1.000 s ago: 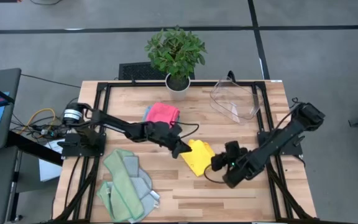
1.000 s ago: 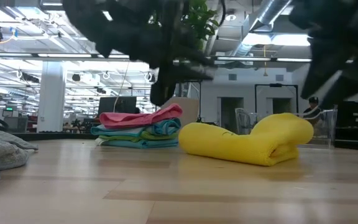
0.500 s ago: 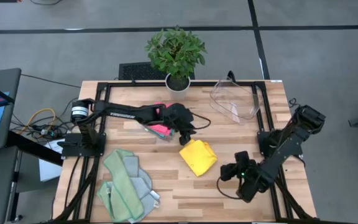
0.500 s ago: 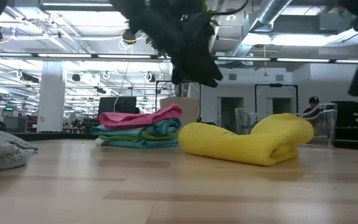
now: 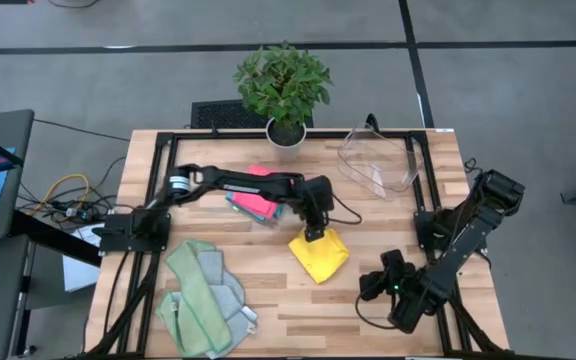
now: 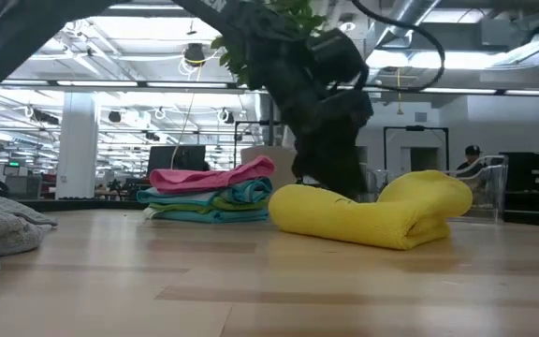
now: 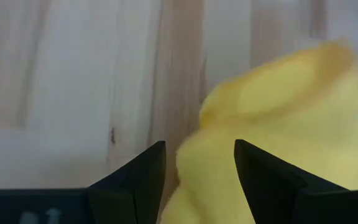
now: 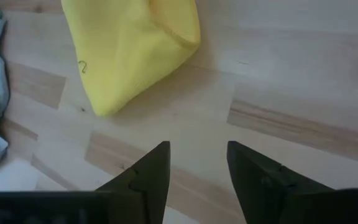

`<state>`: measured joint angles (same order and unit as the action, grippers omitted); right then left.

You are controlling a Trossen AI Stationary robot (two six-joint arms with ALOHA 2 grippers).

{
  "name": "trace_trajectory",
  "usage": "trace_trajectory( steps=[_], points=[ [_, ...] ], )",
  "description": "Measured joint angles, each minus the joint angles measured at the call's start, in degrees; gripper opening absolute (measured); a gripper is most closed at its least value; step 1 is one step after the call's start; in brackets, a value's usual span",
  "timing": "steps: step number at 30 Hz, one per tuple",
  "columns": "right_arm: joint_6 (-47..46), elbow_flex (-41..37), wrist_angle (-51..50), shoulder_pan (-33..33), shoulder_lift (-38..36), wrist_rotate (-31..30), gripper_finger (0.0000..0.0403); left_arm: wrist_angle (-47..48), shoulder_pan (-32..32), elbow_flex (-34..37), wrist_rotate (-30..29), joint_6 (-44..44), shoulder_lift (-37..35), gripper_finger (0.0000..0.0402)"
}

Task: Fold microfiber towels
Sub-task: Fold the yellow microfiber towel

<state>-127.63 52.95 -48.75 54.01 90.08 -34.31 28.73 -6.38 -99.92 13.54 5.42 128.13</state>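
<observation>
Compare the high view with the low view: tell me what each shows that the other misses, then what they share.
Only the high view shows the sage green towels, the clear bin whole, and the right pincer out over bare table. Only the low view shows the stack's teal layers edge-on and the room behind. Both show the yellow towel, the pink towel and the left pincer over the yellow towel's edge.

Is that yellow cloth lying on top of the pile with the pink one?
No, the yellow towel lies by itself on the bare wood, apart from the stack topped by the pink towel farther back on the table.
</observation>
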Motion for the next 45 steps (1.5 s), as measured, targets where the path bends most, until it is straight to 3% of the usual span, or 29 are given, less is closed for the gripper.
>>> trace_trajectory(
  steps=[4,14,28,35,45],
  points=[
    [0.0,0.0,-0.5,0.6,0.0,0.0,0.0179,3.1,-0.1,-1.4,0.3,-0.4,2.4,0.0183],
    [0.1,0.0,-0.5,0.8,0.0,0.0,0.0172,0.6,0.0,-1.4,1.2,-1.0,3.5,0.0172],
    [0.1,0.0,-0.7,0.8,0.0,0.0,0.0158,0.9,0.2,-1.7,1.1,0.2,3.5,0.0010],
    [0.6,0.0,-1.0,0.8,0.0,0.0,0.0150,6.9,0.4,-1.7,1.7,1.8,-0.1,0.0002],
    [0.7,0.0,-1.6,0.7,0.0,-0.2,0.0147,10.2,1.1,-0.5,-5.5,2.3,-4.3,0.0002]
  ],
)
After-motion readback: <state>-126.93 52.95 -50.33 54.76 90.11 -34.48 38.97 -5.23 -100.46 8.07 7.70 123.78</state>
